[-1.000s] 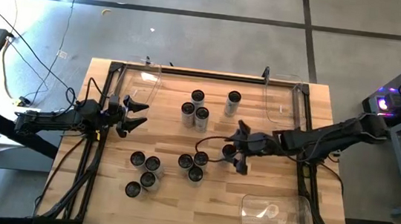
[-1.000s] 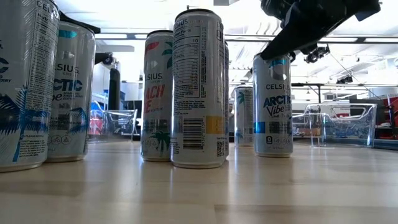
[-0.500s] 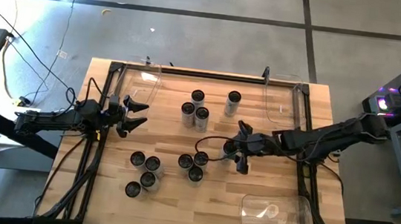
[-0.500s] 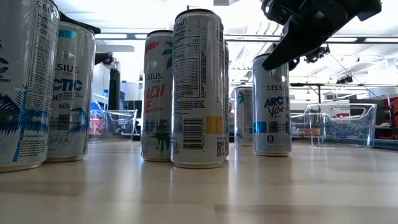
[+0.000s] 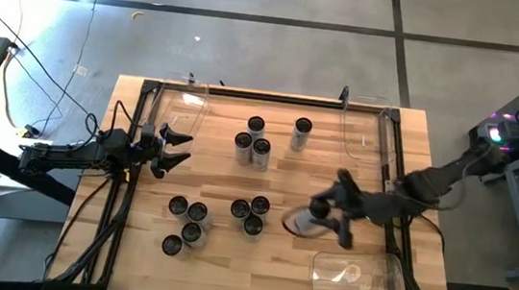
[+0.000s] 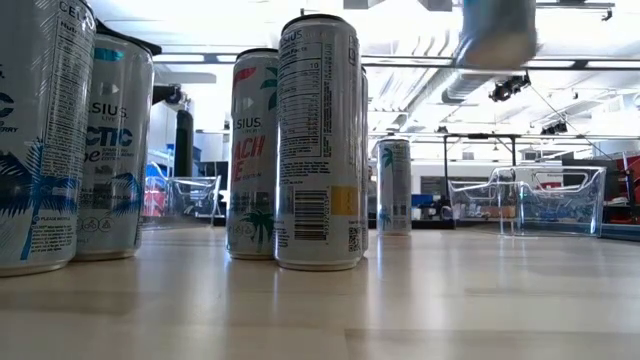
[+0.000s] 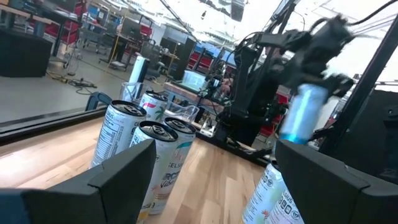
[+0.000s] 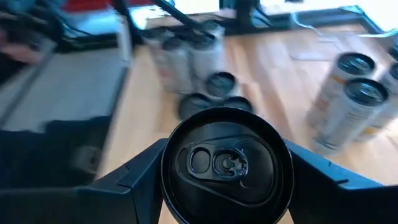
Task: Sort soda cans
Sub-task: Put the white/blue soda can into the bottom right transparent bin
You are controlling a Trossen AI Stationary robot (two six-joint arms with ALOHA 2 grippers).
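Soda cans stand upright in groups on the wooden table: one group at the far middle, a single can, and two groups nearer. My right gripper is shut on one can, raised over the table's near right part; the low view shows only the can's lower end, high up. My left gripper hovers open at the table's left side with nothing between its fingers. My right gripper pinches the can's upper end, just under the dark top's rim, between its two fingers, one on either side. The fingers come from the table's right, slanting down. The can hangs steeply tilted, lifted clear of the table.
Clear plastic bins sit at the far left, far right and near right of the table. A black frame runs along the table's edges. Bare wood lies at the near middle.
My right gripper came down over the can that stood apart to the right of the near middle group, took hold of it, then rose quickly and swung toward the table's near right. The can has left the table and hangs well above it. The other cans have stayed put.
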